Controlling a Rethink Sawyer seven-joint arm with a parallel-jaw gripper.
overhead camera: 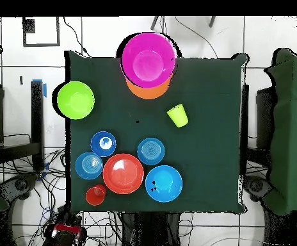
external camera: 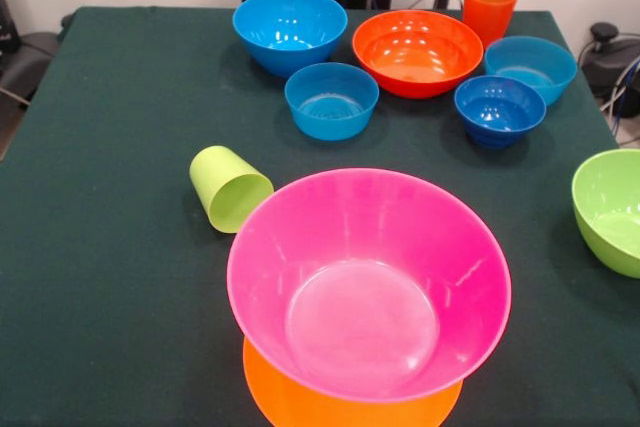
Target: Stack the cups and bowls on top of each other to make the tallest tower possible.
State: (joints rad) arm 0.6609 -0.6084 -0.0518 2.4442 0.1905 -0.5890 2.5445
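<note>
The pink bowl (external camera: 368, 285) sat upright on the overturned light-orange bowl (external camera: 300, 402); the lime green cup (external camera: 229, 188) lay tipped beside it. The pincer was in sight, open and empty.

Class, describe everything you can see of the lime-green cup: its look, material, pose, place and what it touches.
The lime-green cup is a small, smooth, tapered tumbler that looks like plastic. It lies on its side on the dark green table, its open mouth turned toward the pink bowl, and appears empty. In the front view its rim looks very close to that bowl's rim; the overhead view shows a gap, so only the table touches it.
</note>
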